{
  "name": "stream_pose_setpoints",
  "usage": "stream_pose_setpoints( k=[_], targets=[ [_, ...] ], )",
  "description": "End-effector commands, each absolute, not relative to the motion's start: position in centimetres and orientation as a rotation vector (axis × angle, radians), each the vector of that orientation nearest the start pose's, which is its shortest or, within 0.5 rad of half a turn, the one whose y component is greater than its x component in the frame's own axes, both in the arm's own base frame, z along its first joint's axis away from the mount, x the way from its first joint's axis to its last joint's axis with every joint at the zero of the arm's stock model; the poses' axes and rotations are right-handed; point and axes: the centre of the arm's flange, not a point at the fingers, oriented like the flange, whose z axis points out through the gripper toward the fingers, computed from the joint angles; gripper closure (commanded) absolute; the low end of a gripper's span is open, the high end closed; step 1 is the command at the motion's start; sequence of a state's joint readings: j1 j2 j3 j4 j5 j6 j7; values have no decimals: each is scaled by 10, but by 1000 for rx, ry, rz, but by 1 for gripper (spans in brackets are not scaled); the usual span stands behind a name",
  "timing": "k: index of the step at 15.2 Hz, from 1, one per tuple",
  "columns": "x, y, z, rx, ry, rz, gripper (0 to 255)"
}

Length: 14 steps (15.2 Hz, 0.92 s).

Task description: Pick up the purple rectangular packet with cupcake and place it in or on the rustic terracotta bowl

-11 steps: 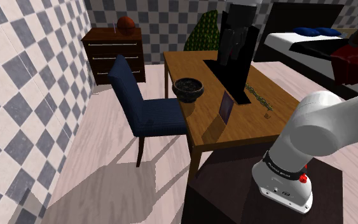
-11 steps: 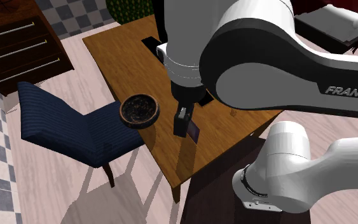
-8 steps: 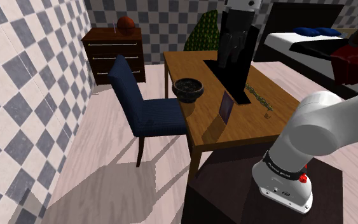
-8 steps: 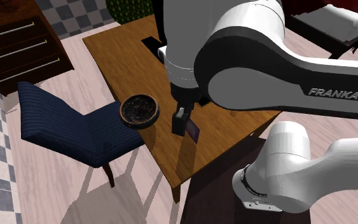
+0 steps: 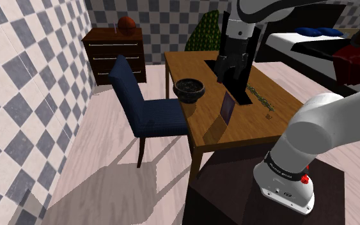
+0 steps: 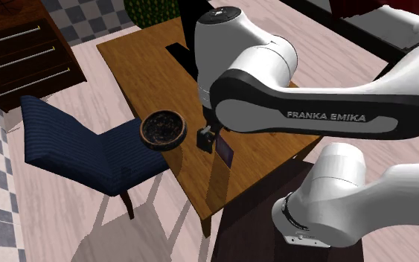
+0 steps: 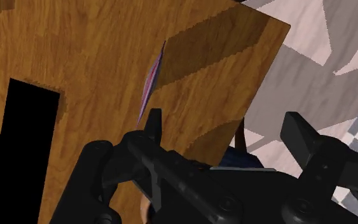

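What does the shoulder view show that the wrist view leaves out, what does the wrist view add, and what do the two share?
Shoulder view, unlike the wrist view: the dark bowl on the wooden table, and the brown dresser with a ball on top. Wrist view, unlike the shoulder view: the gripper with its two black fingers standing apart, holding nothing, and the purple packet seen edge-on as a thin sliver beyond them. Both: the wooden table and the purple packet standing upright on it.
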<state>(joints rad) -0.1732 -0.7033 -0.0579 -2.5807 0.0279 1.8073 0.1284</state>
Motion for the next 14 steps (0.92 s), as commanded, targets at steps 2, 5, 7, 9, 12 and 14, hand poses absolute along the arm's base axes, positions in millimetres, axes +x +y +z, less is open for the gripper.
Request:
stream_pose_setpoints(
  k=[2, 5, 7, 9, 12, 14],
  targets=[
    [319, -98, 443, -2989, 734, 131, 0],
    [314, -119, 410, -2941, 923, 158, 0],
    [309, -133, 388, -2902, 1047, 176, 0],
    [308, -135, 380, -2898, 1062, 178, 0],
    [307, -133, 365, -2898, 1062, 178, 0],
    [306, -132, 354, -2898, 1062, 178, 0]
  ],
)
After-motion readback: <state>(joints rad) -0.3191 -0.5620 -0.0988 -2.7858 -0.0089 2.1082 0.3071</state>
